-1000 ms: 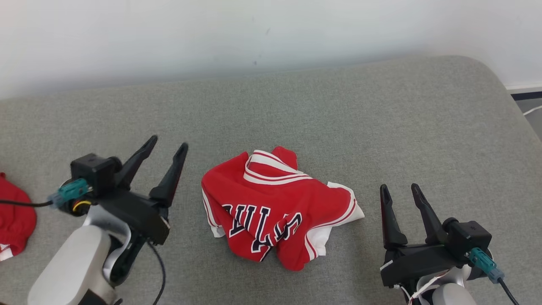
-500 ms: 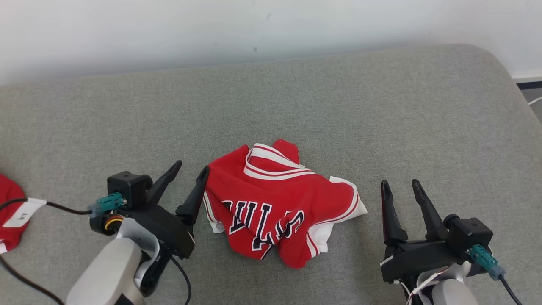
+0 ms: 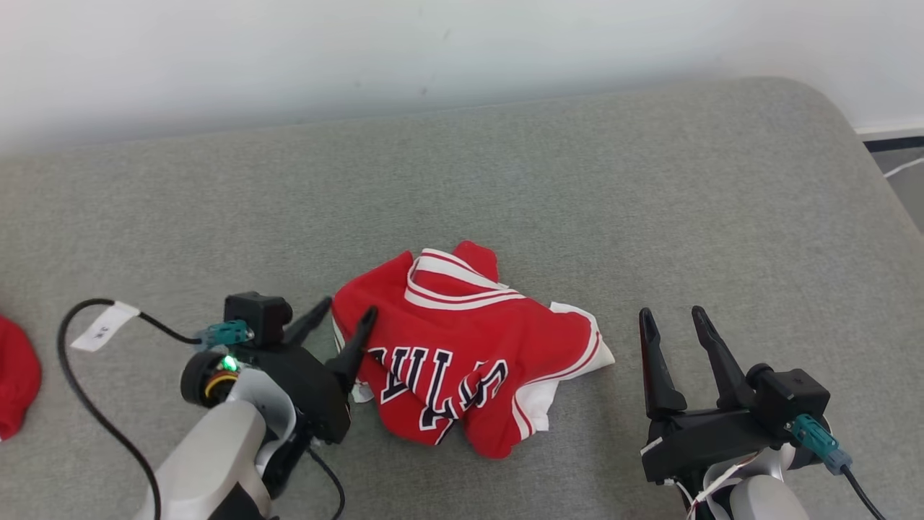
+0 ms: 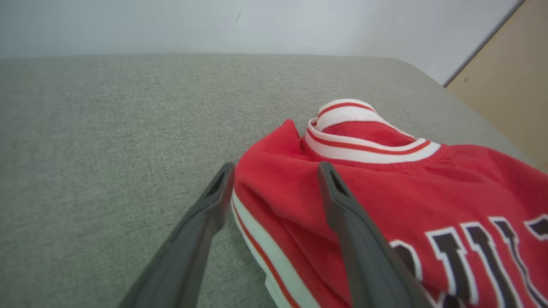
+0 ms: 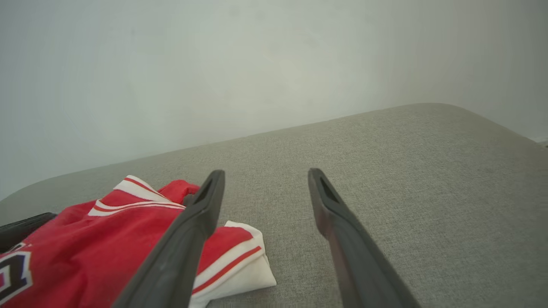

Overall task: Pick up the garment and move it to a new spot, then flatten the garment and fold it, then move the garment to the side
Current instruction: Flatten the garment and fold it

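A red jersey (image 3: 462, 361) with white and red striped trim and dark, white-edged letters lies crumpled near the middle of a grey cushion (image 3: 577, 180), below a pale wall (image 3: 361, 50). Its collar faces the wall and a white corner sticks out toward the robot's right.

The left gripper (image 3: 350, 307) is at the jersey's left edge with its two dark fingers spread wide. It grips nothing. In the left wrist view the left gripper (image 4: 276, 169) straddles the edge of the jersey (image 4: 385, 184): one finger is over bare cushion, just beside the striped hem, and the other is over the red cloth below the collar. Whether either finger presses on the cloth cannot be told.

The right gripper (image 3: 671, 313) is also spread wide and empty. It sits to the right of the jersey, near the white corner but apart from it, fingers pointing toward the wall. In the right wrist view the right gripper (image 5: 266, 172) frames bare cushion, and the jersey (image 5: 85, 239) lies off to the left of its fingers.

A black cable (image 3: 79, 375) with a white tag (image 3: 105, 325) loops from the left wrist. A second piece of red cloth (image 3: 14, 383) shows at the far left edge of the head view.
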